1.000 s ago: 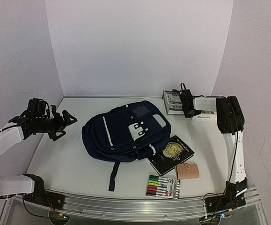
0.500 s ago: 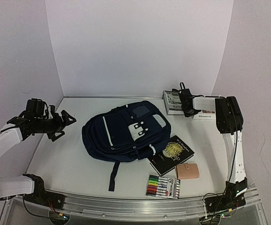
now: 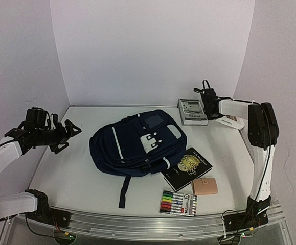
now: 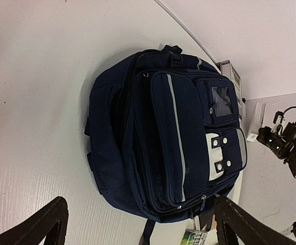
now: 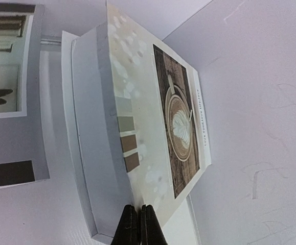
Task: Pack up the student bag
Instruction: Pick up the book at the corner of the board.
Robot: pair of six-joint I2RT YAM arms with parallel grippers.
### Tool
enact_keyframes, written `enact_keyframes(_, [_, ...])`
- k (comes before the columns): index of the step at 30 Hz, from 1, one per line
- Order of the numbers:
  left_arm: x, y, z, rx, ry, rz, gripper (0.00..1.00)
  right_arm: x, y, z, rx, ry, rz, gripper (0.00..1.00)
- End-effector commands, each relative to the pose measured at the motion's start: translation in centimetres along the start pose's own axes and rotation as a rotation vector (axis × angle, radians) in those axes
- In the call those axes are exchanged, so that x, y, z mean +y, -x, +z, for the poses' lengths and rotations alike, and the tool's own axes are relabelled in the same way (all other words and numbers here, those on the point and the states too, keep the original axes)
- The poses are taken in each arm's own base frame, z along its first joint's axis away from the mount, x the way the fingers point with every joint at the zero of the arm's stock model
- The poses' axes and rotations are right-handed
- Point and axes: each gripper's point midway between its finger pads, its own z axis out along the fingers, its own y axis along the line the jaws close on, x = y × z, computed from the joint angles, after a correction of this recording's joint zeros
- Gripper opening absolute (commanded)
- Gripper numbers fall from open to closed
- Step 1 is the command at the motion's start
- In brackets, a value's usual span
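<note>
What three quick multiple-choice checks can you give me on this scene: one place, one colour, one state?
1. The marker pack lies:
A. against the back wall
B. near the front edge, in front of the black book
C. in the far left corner

2. The student bag is mainly:
A. red
B. green
C. navy blue

3. The left gripper is:
A. open and empty
B. shut on a strap
C. shut on a marker

Answers:
1. B: the top view shows it nearest the arms' bases, just nearer than the book.
2. C: the fabric is dark blue with pale stripes.
3. A: its fingers stand wide apart, with nothing between them.
</note>
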Motion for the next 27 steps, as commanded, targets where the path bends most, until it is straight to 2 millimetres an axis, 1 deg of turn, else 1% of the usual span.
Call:
enact_keyframes(1, [-0.3,0.3,-0.8,-0.022,-0.003,0.027,1.0,-5.2,0.4,-2.4,-0.004,-0.074,0.13,0.0])
enact_keyframes(5, [-1.4,0.2,-1.0,-0.005,-0.051,0.055,1.0,-3.8,0.1,-4.4,-0.005,0.017,0.139,0.0])
enact_keyframes(8, [-1.9,0.3,-1.2,-0.007,-0.075,0.075,1.0,-1.7,-0.3,-6.5,-0.015,0.088,0.145,0.0])
enact_keyframes(11, [-1.9,0.3,-1.5,-0.013,-0.068,0.08,1.0,0.9,-0.4,-9.7,-0.053,0.119,0.13,0.0])
enact_keyframes(13, [-1.8,0.3,-1.6,-0.013,-0.065,0.078,1.0,2.6,-0.3,-12.2,-0.08,0.134,0.118,0.0])
enact_keyframes(15, [-1.8,0.2,-1.6,-0.01,-0.064,0.076,1.0,3.8,-0.3,-14.7,-0.108,0.133,0.11,0.0])
enact_keyframes(19, [-1.9,0.2,-1.7,-0.01,-0.069,0.075,1.0,5.7,0.2,-19.7,-0.165,0.165,0.115,0.0])
enact_keyframes(23, [-3.0,0.0,-1.9,-0.002,-0.126,0.098,1.0,7.4,0.7,-24.8,-0.216,0.261,0.117,0.0])
enact_keyframes(24, [-3.3,0.0,-1.9,0.001,-0.142,0.101,1.0,7.6,0.8,-25.8,-0.227,0.277,0.12,0.0])
enact_keyframes(25, [-3.5,0.0,-1.9,0.004,-0.155,0.102,1.0,7.7,1.1,-27.2,-0.245,0.299,0.125,0.0])
enact_keyframes(27, [-3.9,-0.1,-1.9,0.01,-0.174,0.099,1.0,7.7,1.7,-29.3,-0.277,0.324,0.136,0.0])
